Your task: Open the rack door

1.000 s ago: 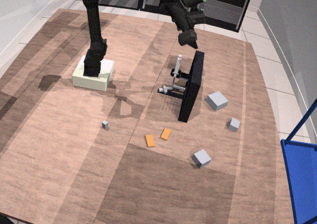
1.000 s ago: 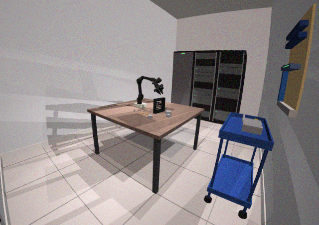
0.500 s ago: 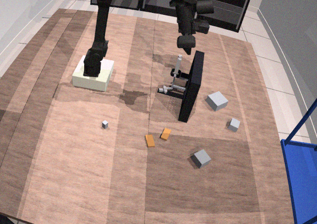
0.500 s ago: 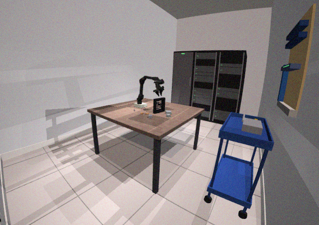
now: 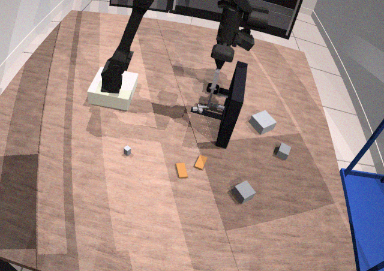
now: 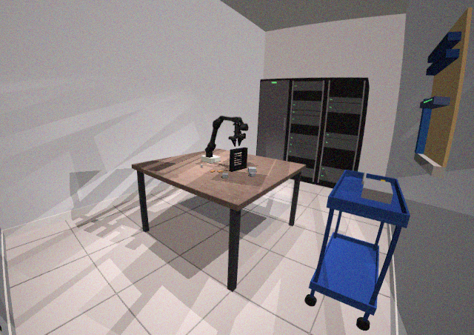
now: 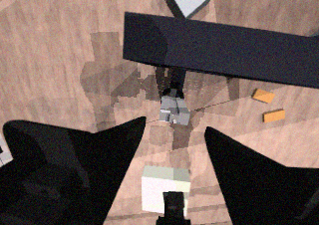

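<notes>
The black rack frame [image 5: 237, 85] [image 6: 232, 159] [image 7: 219, 46] stands upright on the table. The light grey upright handle [image 5: 215, 78] [image 7: 174, 108] stands on its arm side, with a dark round mount at mid height. In the wrist view it shows nearly end-on from above. The door panel is hard to make out; it looks closed or nearly closed, but I cannot tell for sure. My gripper [image 5: 219, 67] [image 6: 236, 144] [image 7: 174, 125] points straight down over the handle's top, fingers apart and empty. In the wrist view the handle lies between and slightly beyond the fingertips; contact is not visible.
The pale arm base [image 5: 108, 101] [image 7: 164, 190] is left of the frame. Grey blocks [image 5: 261, 121] [image 5: 282, 151] [image 5: 243, 192] lie beyond and in front of the frame. Two orange tiles [image 5: 181, 170] [image 5: 201, 162] and a tiny grey block [image 5: 126, 150] lie in front. A blue cart [image 6: 367, 201] stands beside the table.
</notes>
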Available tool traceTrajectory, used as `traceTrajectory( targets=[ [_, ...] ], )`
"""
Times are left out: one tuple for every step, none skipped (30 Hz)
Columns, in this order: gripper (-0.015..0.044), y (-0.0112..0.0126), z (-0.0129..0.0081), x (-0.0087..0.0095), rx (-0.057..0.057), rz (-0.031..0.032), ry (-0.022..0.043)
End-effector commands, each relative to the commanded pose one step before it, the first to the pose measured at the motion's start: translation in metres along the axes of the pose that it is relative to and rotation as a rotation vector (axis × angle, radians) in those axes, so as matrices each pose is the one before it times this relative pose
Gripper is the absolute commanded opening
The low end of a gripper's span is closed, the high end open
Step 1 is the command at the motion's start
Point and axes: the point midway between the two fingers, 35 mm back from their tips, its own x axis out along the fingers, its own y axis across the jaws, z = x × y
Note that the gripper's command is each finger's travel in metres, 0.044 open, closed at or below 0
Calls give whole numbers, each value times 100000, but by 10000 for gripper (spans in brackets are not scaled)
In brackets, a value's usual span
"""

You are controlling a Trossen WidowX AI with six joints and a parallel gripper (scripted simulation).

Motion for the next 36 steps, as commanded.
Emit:
traceTrajectory(
  targets=[
    [282, 2, -105, -75, 813, 208, 1796],
    [282, 2, 11, 79, 0, 0, -1],
    [282, 3, 18, 132, 0, 1, -2],
    [282, 4, 21, 160, 0, 1, -2],
    [282, 3, 20, 160, 0, 1, -2],
    [282, 3, 19, 161, 0, 1, -2],
    [282, 3, 18, 161, 0, 1, -2],
    [282, 3, 17, 161, 0, 1, -2],
    [282, 3, 16, 161, 0, 1, -2],
    [282, 3, 15, 161, 0, 1, -2],
    [282, 2, 14, 162, 0, 1, -2],
    [282, 2, 12, 162, 0, 1, -2],
    [282, 2, 11, 162, 0, 1, -1],
    [282, 2, 10, 162, 0, 1, -1],
    [282, 2, 9, 162, 0, 1, -1],
    [282, 1, 8, 162, 0, 1, -1],
    [282, 1, 7, 163, 0, 1, -1],
    [282, 1, 6, 163, 0, 1, -1],
    [282, 1, 5, 163, 0, 1, -1],
    [282, 1, 4, 163, 0, 1, -1],
    [282, 1, 3, 163, 0, 0, -1],
    [282, 0, 2, 163, 0, 0, 0],
    [282, 0, 1, 163, 0, 0, 0],
    [282, 0, 0, 163, 0, 0, 0],
    [282, 0, -1, 163, 0, 0, 0],
    [282, 0, -3, 164, 0, 0, 0],
    [282, -1, -4, 164, 0, 0, 0],
    [282, -1, -5, 164, 0, 0, 0],
    [282, -1, -6, 164, 0, 0, 0],
    [282, -1, -7, 164, 0, 0, 0],
    [282, -1, -8, 164, 0, 0, 1],
    [282, -2, -9, 164, 0, 0, 1],
    [282, -2, -10, 164, 0, 0, 1],
    [282, -2, -11, 164, 0, 0, 1],
    [282, -2, -12, 164, 0, 0, 1],
    [282, -2, -13, 164, 0, 0, 1]
  ],
)
